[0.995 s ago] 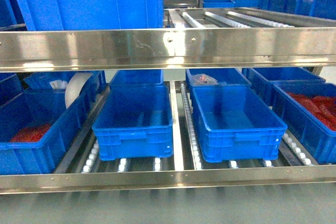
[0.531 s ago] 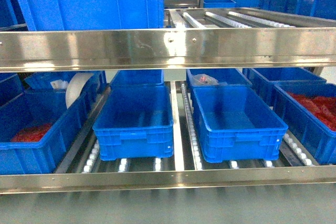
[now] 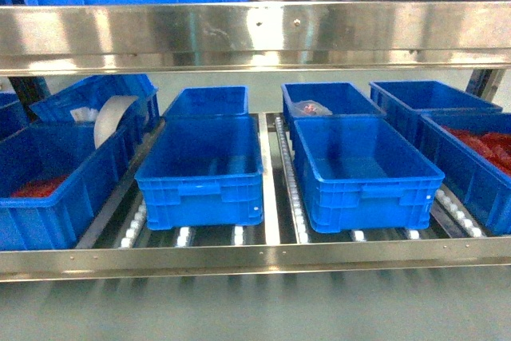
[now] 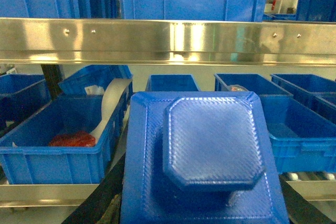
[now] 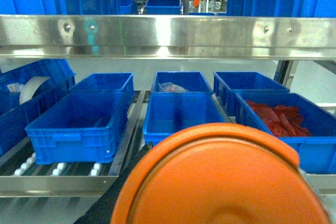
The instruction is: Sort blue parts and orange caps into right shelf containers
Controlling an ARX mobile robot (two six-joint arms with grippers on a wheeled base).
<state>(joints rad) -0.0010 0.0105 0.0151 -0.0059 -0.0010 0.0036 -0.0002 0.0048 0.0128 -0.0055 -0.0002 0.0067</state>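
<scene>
On the shelf [image 3: 263, 257], blue crates [image 3: 363, 169]

A wide white roll [image 3: 112, 117] stands on edge at 9 o'clock in the head view, tilted to the right, with a low pile of red pieces [image 3: 36, 188] just below it toward 8 o'clock. A larger heap of red pieces [image 3: 487, 148] lies at 3 o'clock, cut off by the frame edge. A crumpled clear plastic bag [image 3: 310, 108] with something reddish inside sits near 1 o'clock, and a blurred grey band [image 3: 255, 309] runs across 6 o'clock.
</scene>
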